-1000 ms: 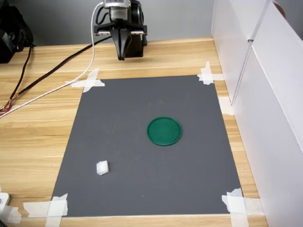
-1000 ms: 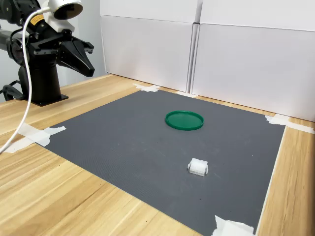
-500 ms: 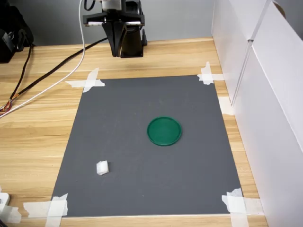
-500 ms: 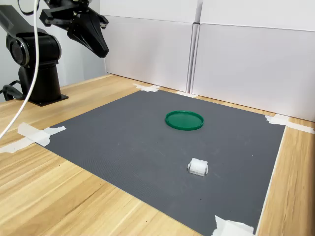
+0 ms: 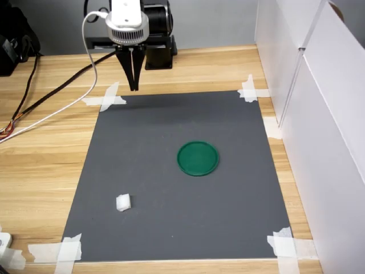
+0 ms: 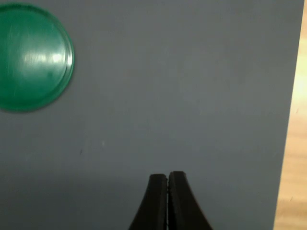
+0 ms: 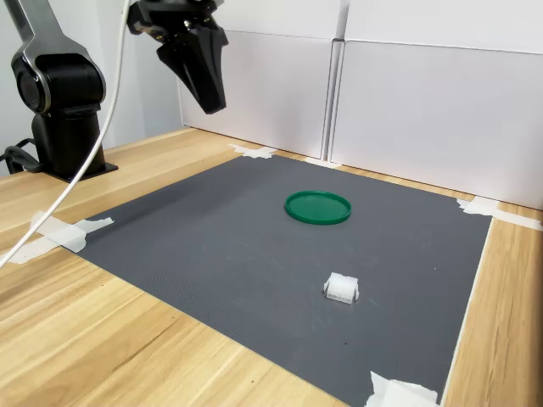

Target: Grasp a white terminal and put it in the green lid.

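Advanced over the mat, fingers closed, pointing down.

Setting: robotics lab test station, not home or shop.
- Light wood bench carrying dark grey mat, corners being held down by white tape strips.
- White panels standing as screen along the first exterior view's right side, closing off work area.
- Black arm base sitting on bench by mat's edge; white cable and dark cables trailing loose over wood.
- Plain grey wall showing behind.
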Motion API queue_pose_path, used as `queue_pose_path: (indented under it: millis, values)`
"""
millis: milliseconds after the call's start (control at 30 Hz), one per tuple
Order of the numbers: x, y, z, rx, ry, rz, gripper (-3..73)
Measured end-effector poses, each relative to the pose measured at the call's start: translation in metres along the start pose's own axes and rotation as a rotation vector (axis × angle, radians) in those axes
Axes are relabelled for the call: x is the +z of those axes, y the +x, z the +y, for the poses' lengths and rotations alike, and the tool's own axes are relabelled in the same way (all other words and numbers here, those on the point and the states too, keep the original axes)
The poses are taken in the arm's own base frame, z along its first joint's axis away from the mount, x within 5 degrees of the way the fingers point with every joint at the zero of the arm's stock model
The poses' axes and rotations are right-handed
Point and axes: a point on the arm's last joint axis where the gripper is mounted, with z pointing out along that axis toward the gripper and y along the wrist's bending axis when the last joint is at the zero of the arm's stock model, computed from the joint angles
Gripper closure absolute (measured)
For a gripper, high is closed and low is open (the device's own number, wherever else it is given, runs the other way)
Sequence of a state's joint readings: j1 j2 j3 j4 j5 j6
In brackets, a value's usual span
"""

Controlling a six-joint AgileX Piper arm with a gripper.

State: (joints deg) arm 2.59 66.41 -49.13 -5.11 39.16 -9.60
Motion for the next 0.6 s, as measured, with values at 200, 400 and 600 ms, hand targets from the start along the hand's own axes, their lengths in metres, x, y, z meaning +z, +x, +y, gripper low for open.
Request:
queue_pose_path:
  millis: [200,400,600]
  values:
    - [0.012,-0.022,-0.009,-0.101,0.037,0.033,71.6]
    - [0.034,-0.037,-0.012,-0.366,0.004,0.121,71.6]
    - [0.052,-0.041,-0.025,-0.552,-0.11,0.212,71.4]
